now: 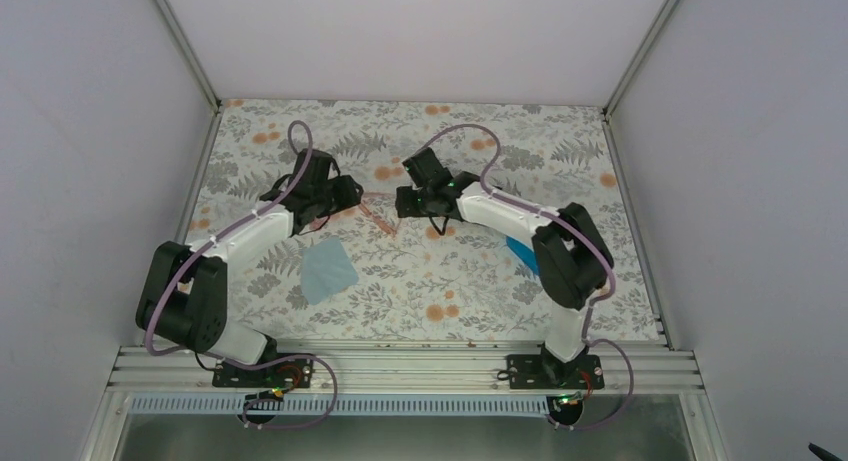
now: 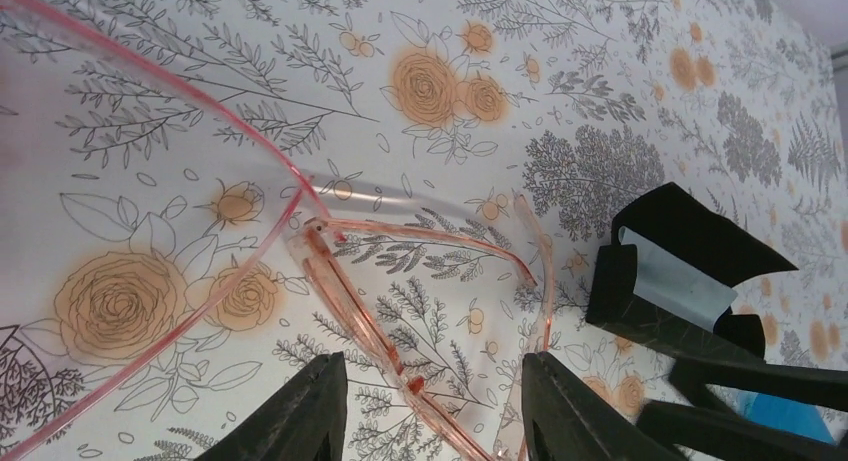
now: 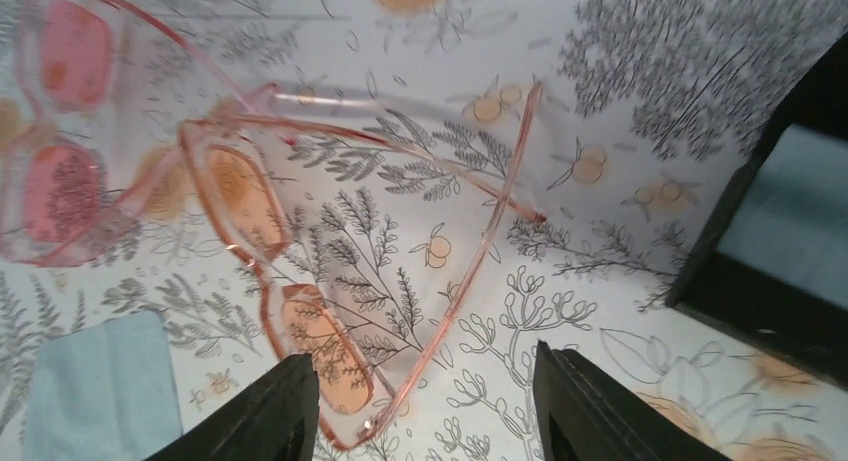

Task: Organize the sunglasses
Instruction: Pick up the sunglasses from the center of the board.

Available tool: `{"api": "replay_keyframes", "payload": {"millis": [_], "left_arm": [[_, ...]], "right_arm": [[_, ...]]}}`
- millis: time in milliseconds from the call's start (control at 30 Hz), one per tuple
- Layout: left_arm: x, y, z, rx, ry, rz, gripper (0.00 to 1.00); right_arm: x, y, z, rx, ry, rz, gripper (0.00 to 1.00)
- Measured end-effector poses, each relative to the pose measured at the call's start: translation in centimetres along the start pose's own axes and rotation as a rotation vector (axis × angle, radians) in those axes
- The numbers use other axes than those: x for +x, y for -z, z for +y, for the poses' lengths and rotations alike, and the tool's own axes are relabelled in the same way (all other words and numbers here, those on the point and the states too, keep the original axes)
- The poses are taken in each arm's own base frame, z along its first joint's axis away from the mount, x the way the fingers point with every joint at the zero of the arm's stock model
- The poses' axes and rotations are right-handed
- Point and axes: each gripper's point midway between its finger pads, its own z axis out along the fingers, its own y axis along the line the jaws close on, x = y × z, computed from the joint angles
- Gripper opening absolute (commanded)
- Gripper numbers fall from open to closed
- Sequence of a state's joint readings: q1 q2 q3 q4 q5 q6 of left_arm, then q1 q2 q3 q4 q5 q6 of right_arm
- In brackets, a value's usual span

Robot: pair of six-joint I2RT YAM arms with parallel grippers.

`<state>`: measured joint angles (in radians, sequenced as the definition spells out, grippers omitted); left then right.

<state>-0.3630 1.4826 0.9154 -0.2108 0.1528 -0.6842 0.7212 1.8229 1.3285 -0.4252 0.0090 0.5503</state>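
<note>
The sunglasses [image 1: 378,213] lie on the floral tabletop between my two grippers, with a thin pink-red frame, tinted lenses and both arms partly folded in. In the left wrist view the frame [image 2: 350,301] runs down between the fingers of my left gripper [image 2: 430,413], which is open and just above it. In the right wrist view the sunglasses [image 3: 300,271] have a lens end between the fingers of my right gripper [image 3: 425,411], which is also open. My left gripper [image 1: 345,193] and right gripper [image 1: 402,203] face each other across the glasses.
A light blue cloth [image 1: 328,269] lies in front of the left gripper and shows in the right wrist view [image 3: 90,391]. A blue case [image 1: 522,253] is partly hidden under the right arm. A blurred pink-lensed shape [image 3: 65,131] shows at the upper left.
</note>
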Motion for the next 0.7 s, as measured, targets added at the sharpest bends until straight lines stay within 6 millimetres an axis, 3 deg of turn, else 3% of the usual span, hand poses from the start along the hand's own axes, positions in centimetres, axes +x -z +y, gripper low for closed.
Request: {"api": "replay_keyframes", "payload": {"millis": [200, 333, 467, 567, 700], "left_arm": [[0.4, 0.4, 0.8, -0.003, 0.038, -0.012, 0.45], [0.9, 0.2, 1.3, -0.006, 0.049, -0.008, 0.45], [0.9, 0.2, 1.2, -0.003, 0.053, -0.011, 0.46], [0.7, 0.2, 1.1, 0.001, 0.052, -0.016, 0.46], [0.6, 0.4, 1.0, 0.007, 0.053, -0.022, 0.46]], "right_arm": [[2.4, -3.8, -0.6, 0.064, -0.074, 0.102, 0.51], [3.6, -4.6, -1.1, 0.086, -0.097, 0.141, 0.5], [3.5, -5.0, -0.6, 0.064, -0.106, 0.153, 0.49], [3.6, -5.5, -0.3, 0.053, -0.112, 0.166, 0.43], [4.3, -6.5, -0.3, 0.054, -0.12, 0.194, 0.23]]}}
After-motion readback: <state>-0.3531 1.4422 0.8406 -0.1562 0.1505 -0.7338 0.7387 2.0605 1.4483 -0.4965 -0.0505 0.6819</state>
